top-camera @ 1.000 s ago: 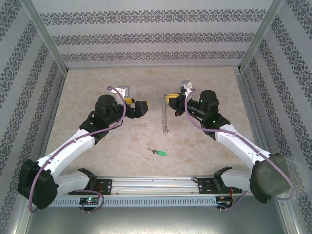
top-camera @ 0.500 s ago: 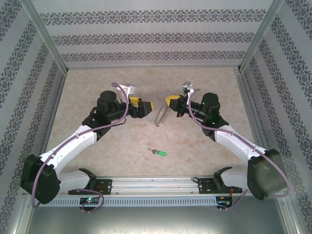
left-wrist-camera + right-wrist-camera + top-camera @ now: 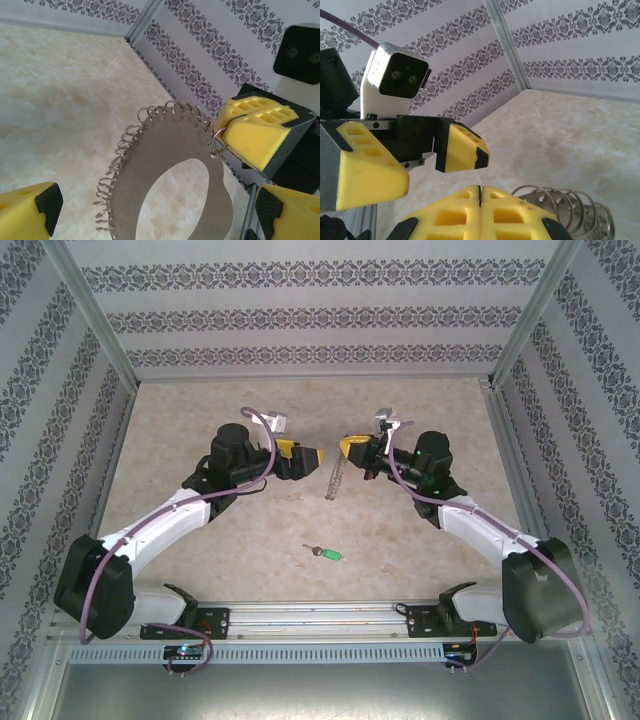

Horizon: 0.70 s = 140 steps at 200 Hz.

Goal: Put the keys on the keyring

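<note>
The keyring [image 3: 335, 478] hangs from my right gripper [image 3: 349, 449], which is shut on one of its small wire rings. In the left wrist view the keyring [image 3: 150, 165] is a flat grey plate with an oval hole and several wire rings along its edge. It stands just ahead of the fingers of my open left gripper [image 3: 160, 215] without touching them. My right gripper [image 3: 223, 138] pinches a ring at the plate's upper right. My left gripper [image 3: 309, 461] faces the right one at the same height. The key [image 3: 325, 553], green-headed, lies flat on the table nearer the arm bases.
The beige table [image 3: 200, 540] is walled by patterned panels on three sides. A metal rail [image 3: 320, 620] with the arm bases runs along the near edge. In the right wrist view the left gripper's fingers [image 3: 462, 148] stand close behind my shut right gripper [image 3: 480, 192].
My left arm has swung right and brought its open fingers up to the keyring. The keyring, hanging long a second ago, has turned and now looks shorter. The key has not moved.
</note>
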Each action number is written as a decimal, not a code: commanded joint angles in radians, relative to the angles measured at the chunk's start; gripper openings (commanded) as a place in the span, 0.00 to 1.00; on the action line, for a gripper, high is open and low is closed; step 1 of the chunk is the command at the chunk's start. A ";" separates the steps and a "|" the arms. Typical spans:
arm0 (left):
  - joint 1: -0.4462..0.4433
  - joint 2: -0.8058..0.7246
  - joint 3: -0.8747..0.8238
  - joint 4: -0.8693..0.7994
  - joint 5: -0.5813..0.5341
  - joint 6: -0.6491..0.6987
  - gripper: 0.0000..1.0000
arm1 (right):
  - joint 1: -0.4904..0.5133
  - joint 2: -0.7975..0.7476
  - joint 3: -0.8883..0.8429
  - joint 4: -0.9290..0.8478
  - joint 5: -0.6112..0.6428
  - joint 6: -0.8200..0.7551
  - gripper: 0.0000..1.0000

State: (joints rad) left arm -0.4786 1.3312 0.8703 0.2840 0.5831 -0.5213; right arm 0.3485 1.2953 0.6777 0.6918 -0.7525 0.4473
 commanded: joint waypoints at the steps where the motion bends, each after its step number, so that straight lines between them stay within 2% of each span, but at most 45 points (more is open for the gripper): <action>1: -0.011 0.028 0.032 0.064 0.052 0.043 1.00 | -0.013 0.033 0.003 0.110 -0.057 0.032 0.00; 69: 0.018 0.092 -0.038 0.211 0.132 0.006 0.97 | -0.017 0.186 0.013 0.210 -0.128 0.088 0.00; 111: 0.034 0.105 -0.073 0.247 0.160 -0.008 0.96 | -0.018 0.234 0.008 0.282 -0.140 0.133 0.00; 140: 0.040 0.118 -0.077 0.255 0.178 -0.016 0.91 | -0.017 0.242 0.003 0.313 -0.142 0.156 0.00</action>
State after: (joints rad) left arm -0.4541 1.4361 0.8005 0.4606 0.7170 -0.5247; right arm 0.3420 1.5337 0.6777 0.8852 -0.8585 0.5713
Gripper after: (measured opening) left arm 0.930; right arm 0.056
